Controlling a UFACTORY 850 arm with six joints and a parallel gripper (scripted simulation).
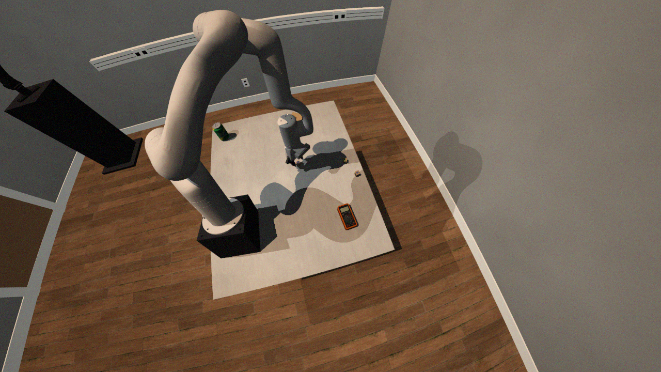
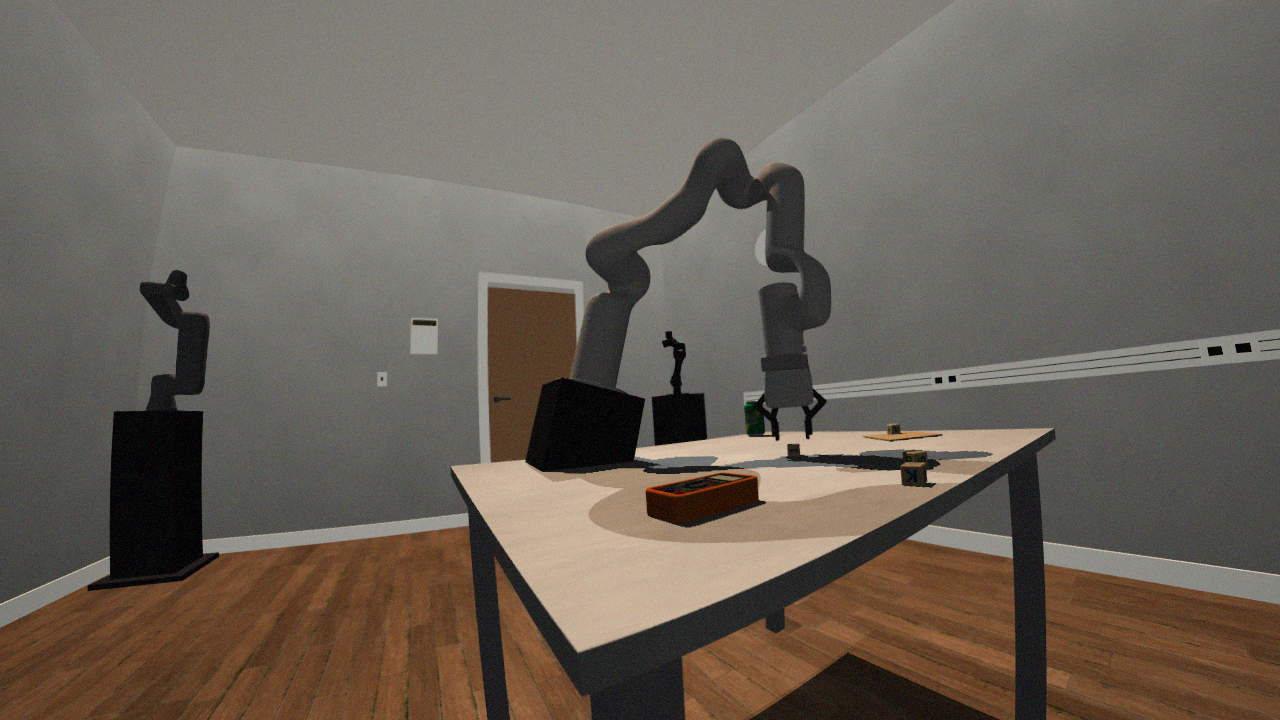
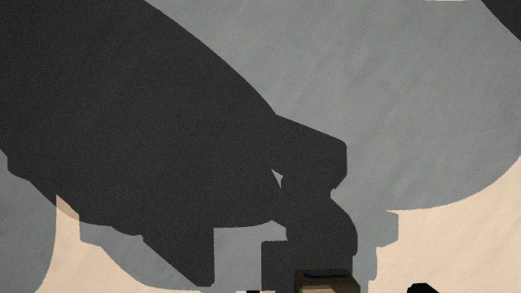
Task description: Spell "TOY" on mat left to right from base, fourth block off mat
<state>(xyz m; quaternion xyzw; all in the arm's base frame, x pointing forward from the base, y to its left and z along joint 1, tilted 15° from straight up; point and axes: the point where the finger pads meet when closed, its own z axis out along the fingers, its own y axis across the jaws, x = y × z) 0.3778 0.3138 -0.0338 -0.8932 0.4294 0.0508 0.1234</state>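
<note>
Table [image 2: 554,573] holds multimeter [image 2: 702,495] and can [image 2: 753,418] (apart from gripper [image 2: 787,428]).

Green can [image 1: 220,131] stood upright at worktop [image 2: 572,573] far corner; orange multimeter [image 1: 347,216] laid flat near the opposite edge, well apart.

A block [image 2: 793,450] lies on the table [image 2: 572,573] directly under the tool [image 2: 788,431].
</note>
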